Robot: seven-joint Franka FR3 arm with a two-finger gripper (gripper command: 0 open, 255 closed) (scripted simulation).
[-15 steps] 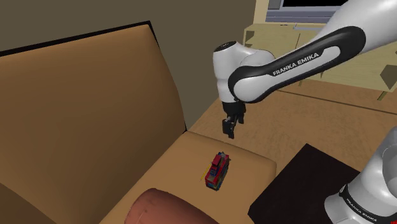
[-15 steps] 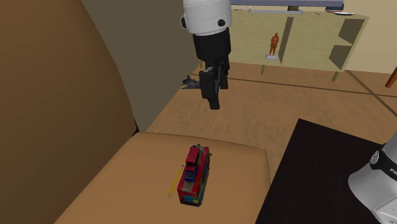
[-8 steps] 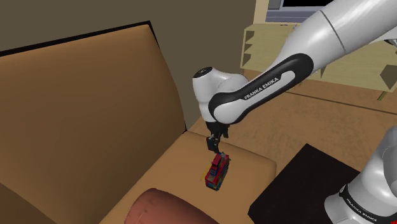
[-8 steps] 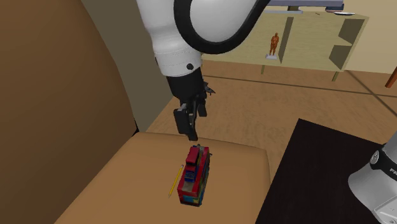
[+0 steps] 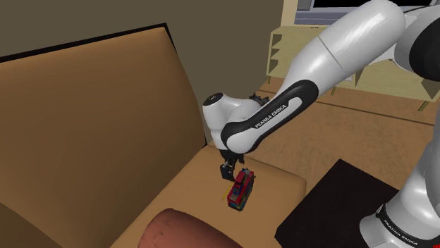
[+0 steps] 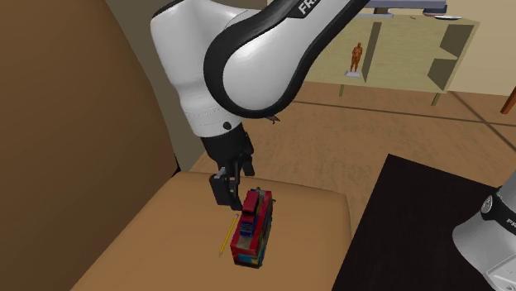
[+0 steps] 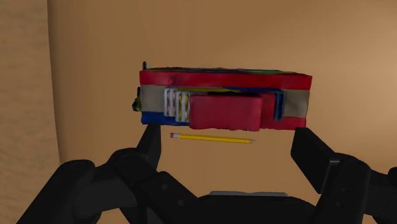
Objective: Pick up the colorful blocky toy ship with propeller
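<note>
— The tool [image 6: 225, 192] is open wide and has hold of nothing; in the wrist view its two fingers stand far apart.

— And the toy ship [image 6: 250, 227]?

— Lying flat on the sofa seat [image 6: 157, 248], red top uppermost, near the seat's far end. A yellow pencil [image 6: 225, 236] lies just beside it, on the second exterior view's left.

— What has changed?

— A second ago the tool hung well above the seat's far edge. It has since come down low, close by the ship's far end.

— So it can close?

— Not yet, I think. It sits toward the pencil's side, and in the wrist view the pencil [image 7: 213, 137], not the ship [image 7: 222, 98], lies between the fingers. A small shift over the ship seems needed first.
</note>
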